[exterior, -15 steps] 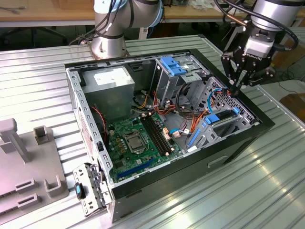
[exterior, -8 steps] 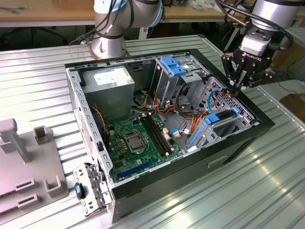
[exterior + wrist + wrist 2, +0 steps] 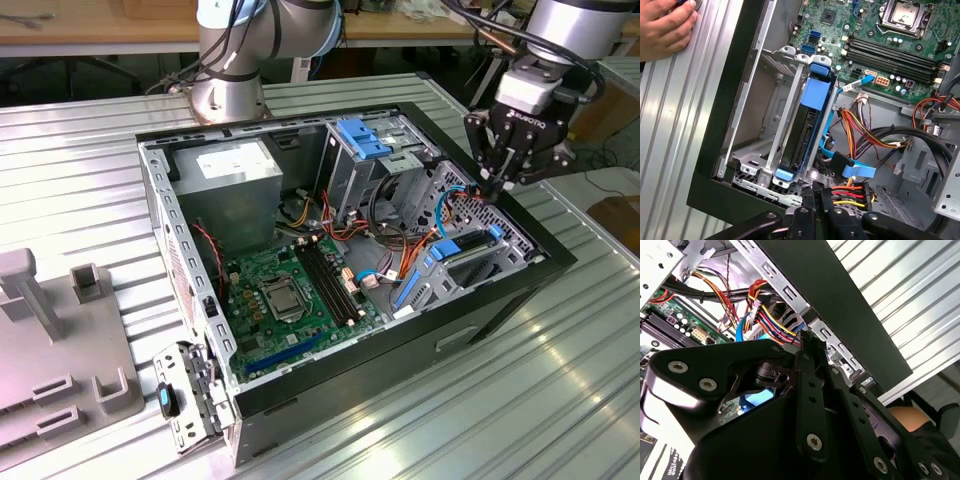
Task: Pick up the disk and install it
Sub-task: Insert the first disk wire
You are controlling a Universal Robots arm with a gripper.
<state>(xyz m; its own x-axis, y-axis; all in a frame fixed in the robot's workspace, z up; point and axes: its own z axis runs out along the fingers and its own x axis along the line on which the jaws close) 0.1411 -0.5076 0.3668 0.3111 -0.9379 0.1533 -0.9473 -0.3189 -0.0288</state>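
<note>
Silver-grey robot arm (image 3: pixel 232 60) made of thick round tube segments, with a pale blue cap (image 3: pixel 336 22) at one joint and a broad round base (image 3: pixel 226 100). Loose black cables (image 3: pixel 478 18) run along its upper section. The last link is a glossy silver cylinder (image 3: pixel 575 25) ending in a white wrist block (image 3: pixel 530 92). Below it sits a black gripper (image 3: pixel 495 188) with small white lettering on its body. In both wrist views the gripper (image 3: pixel 807 342) (image 3: pixel 817 197) is matt black and angular, built from flat bars joined by round silver screw heads (image 3: pixel 677 366).
</note>
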